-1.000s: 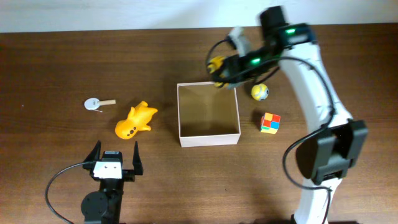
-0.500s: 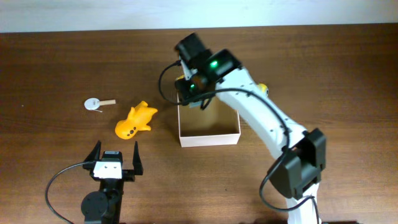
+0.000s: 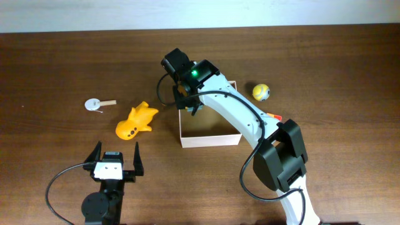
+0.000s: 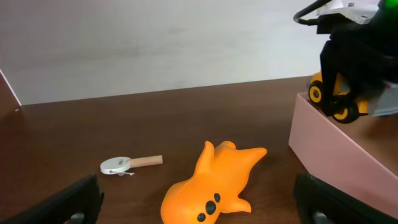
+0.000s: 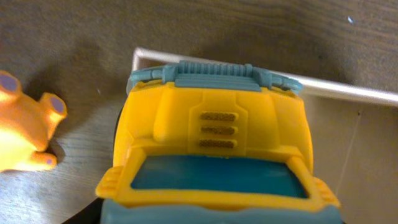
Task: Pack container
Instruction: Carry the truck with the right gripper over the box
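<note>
Right claw (image 3: 187, 99): you have it closed partway on the toy truck (image 5: 211, 143), a yellow cab with teal trim, gripped from above.
Toy truck: it hangs over the upper left corner of the container (image 3: 210, 140). The left wrist view shows its yellow wheels level with the rim at the right edge of the frame (whether a wheel touches the wall, I cannot tell).
Container: just right of centre in the overhead frame, open side up, with thin white walls and a tan floor. Your right arm (image 3: 240, 115) crosses over it from the lower right.
Left claw (image 3: 116, 153): low in the left half of the overhead frame, jaws spread wide with nothing between them, facing up-frame.
Orange toy (image 3: 136, 120): lying on the counter (image 3: 50, 62) just left of the container, clear of its wall and up-frame of your left claw.
White disc (image 3: 94, 104): farther left on the counter, with a short wooden stub on its right side.
Yellow ball (image 3: 262, 92): near the container's upper right corner, resting on the counter apart from the wall.
</note>
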Robot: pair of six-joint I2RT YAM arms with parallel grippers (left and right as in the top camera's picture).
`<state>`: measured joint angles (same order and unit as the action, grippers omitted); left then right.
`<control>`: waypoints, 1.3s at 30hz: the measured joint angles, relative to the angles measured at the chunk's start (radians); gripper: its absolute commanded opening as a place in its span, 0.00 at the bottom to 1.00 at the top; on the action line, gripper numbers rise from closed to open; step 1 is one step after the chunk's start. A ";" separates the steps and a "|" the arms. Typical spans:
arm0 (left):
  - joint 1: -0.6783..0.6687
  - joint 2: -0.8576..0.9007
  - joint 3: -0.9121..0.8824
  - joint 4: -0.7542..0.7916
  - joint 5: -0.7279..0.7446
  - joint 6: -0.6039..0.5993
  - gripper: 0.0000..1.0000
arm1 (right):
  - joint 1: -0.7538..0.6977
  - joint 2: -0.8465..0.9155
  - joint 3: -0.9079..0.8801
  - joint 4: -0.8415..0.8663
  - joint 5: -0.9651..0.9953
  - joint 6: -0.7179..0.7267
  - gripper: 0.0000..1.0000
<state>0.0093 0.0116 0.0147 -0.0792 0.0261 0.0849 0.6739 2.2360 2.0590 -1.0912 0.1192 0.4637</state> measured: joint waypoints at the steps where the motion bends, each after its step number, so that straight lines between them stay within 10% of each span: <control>1: 0.000 0.000 0.000 0.000 0.000 0.000 0.99 | 0.000 0.000 0.000 0.005 0.001 0.002 0.55; 39: 0.000 0.000 0.000 0.000 0.000 0.000 0.99 | 0.000 -0.013 -0.130 0.160 0.017 0.007 0.55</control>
<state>0.0093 0.0120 0.0147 -0.0788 0.0261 0.0849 0.6739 2.2227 1.9285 -0.9314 0.1364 0.4709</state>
